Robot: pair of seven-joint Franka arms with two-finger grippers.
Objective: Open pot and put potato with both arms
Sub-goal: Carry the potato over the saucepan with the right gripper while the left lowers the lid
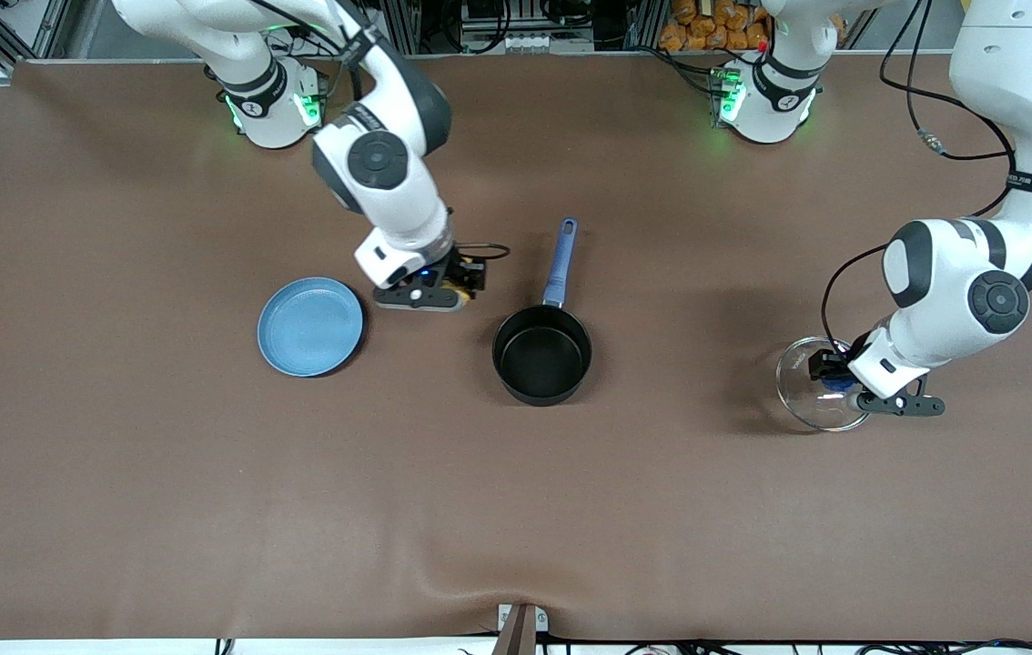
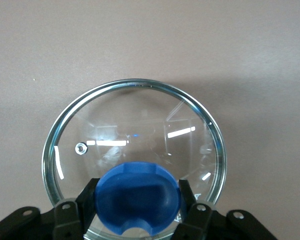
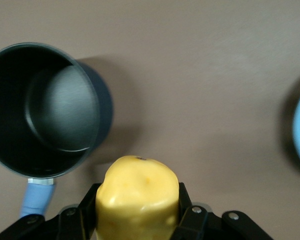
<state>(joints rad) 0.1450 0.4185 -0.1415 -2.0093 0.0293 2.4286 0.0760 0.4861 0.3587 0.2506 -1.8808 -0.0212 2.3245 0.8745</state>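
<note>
Your pot (image 1: 541,353) sits open mid-table, lid (image 1: 812,384) off and clamped by its knob in the left gripper (image 1: 834,375) toward the left arm's end; right gripper (image 1: 460,284) grips the potato (image 3: 138,196) between plate (image 1: 310,326) and pot, drop-in left

One pot (image 1: 541,354), one glass lid (image 1: 812,387), one potato (image 3: 137,197) and one blue plate (image 1: 310,327) are being counted on one table (image 1: 161,473), alongside two arms.
</note>
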